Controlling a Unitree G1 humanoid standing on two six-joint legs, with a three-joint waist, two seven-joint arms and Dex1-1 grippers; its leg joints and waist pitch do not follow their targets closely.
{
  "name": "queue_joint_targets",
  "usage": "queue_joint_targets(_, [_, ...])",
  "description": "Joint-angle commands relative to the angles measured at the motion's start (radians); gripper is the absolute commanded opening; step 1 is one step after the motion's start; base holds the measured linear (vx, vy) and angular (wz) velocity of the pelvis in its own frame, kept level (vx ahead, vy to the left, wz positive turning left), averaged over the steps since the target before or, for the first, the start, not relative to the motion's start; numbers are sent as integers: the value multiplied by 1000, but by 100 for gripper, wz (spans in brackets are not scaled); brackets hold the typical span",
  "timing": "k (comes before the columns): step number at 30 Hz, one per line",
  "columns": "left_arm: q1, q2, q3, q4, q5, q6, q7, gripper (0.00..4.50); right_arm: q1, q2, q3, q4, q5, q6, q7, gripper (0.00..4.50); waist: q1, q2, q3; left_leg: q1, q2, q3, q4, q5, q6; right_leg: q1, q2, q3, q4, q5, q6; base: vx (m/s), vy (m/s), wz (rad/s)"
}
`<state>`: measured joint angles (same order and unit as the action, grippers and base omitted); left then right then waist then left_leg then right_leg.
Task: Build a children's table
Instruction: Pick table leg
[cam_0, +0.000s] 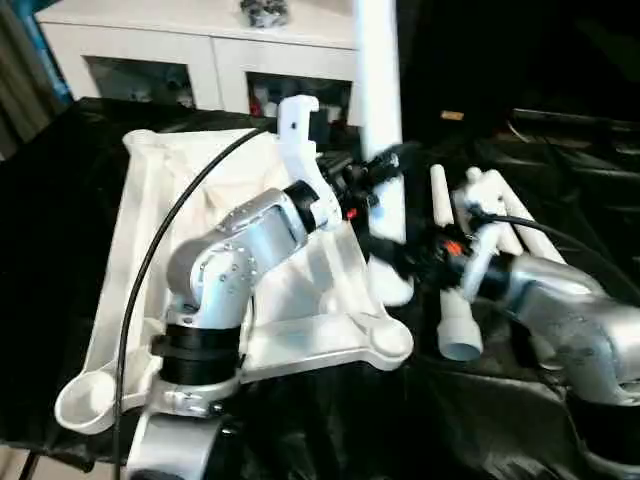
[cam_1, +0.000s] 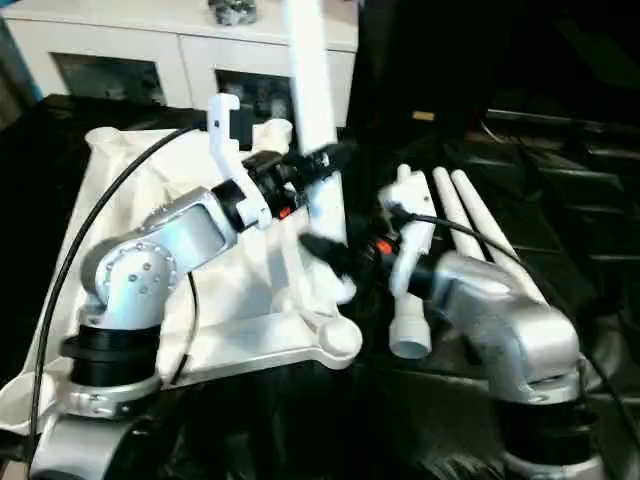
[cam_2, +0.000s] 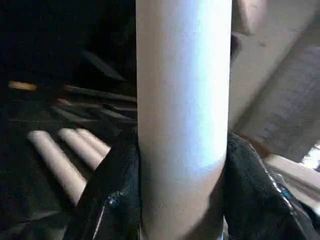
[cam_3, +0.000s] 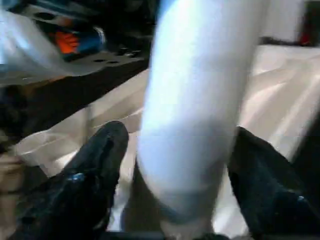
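**First leg being stood up at a corner socket; three legs not yet fitted**

The table top (cam_0: 190, 260) is found lying underside up on the black-covered work surface (cam_0: 50, 250), in front of a white cabinet (cam_0: 200, 50). One tube leg (cam_0: 378, 110) is held upright over the socket at the top's right edge; whether it is seated cannot be told. The left gripper (cam_2: 182, 195) is clenched on this leg, both fingers pressed to the tube. The right gripper (cam_3: 185, 175) straddles the same leg lower down with gaps at both sides, so it is judged released. Three further legs (cam_1: 455, 225) lie beside the top to the right. The near corner sockets (cam_0: 385, 340) are seen empty. Most of the assembly is judged outstanding.
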<state>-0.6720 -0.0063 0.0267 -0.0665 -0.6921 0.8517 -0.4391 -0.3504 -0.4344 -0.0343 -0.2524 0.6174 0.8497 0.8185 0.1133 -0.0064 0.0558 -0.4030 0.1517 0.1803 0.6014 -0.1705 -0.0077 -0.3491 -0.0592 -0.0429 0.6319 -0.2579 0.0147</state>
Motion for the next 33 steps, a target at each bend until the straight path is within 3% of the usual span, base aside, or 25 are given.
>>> queue_joint_targets(1, [-19,28,-22,-24,-49,22,-106,187,-13,-37,-33,18,55,31,80,334,4,-15,-67,31,81,-33,-58,-39,55,34,-99,46,-61,139,-245,0,0,0])
queue_joint_targets(2, [-25,49,-43,-29,-56,28,-184,187,-28,-60,-40,35,92,48,126,334,5,-14,-68,32,80,-32,-57,-37,59,32,-99,46,-61,126,-250,0,0,0])
queue_joint_targets(9, [-45,61,-56,-8,-81,30,-244,187,-40,-101,-27,41,133,70,212,334,5,-14,-66,33,84,-31,-58,-60,55,31,-102,44,-64,73,-270,0,0,0])
queue_joint_targets(10, [-48,62,-59,-4,-80,28,-249,187,-42,-104,-25,44,135,72,219,306,5,-15,-66,34,84,-30,-59,-60,54,30,-102,45,-64,68,-270,0,0,0])
queue_joint_targets(16, [-58,64,-67,15,-87,21,-274,187,-47,-115,-3,54,148,79,235,259,4,-17,-65,35,84,-30,-60,-77,38,28,-102,44,-68,27,-266,0,0,0])
queue_joint_targets(27, [-54,52,-60,19,-99,27,-273,187,-38,-91,11,27,154,80,200,195,4,-14,-66,35,84,-30,-63,-97,21,25,-102,45,-71,-6,-255,0,0,0])
queue_joint_targets(29, [-58,38,-47,38,-58,3,-203,257,-33,-64,12,15,126,59,141,193,5,-12,-66,34,84,-31,-63,-92,21,25,-102,45,-70,3,-254,0,0,0])
queue_joint_targets(33, [-57,26,-58,37,60,-60,-63,285,-24,-11,12,-17,73,28,23,192,2,-15,-66,35,86,-32,-66,-90,11,25,-104,46,-72,15,-244,0,0,0])
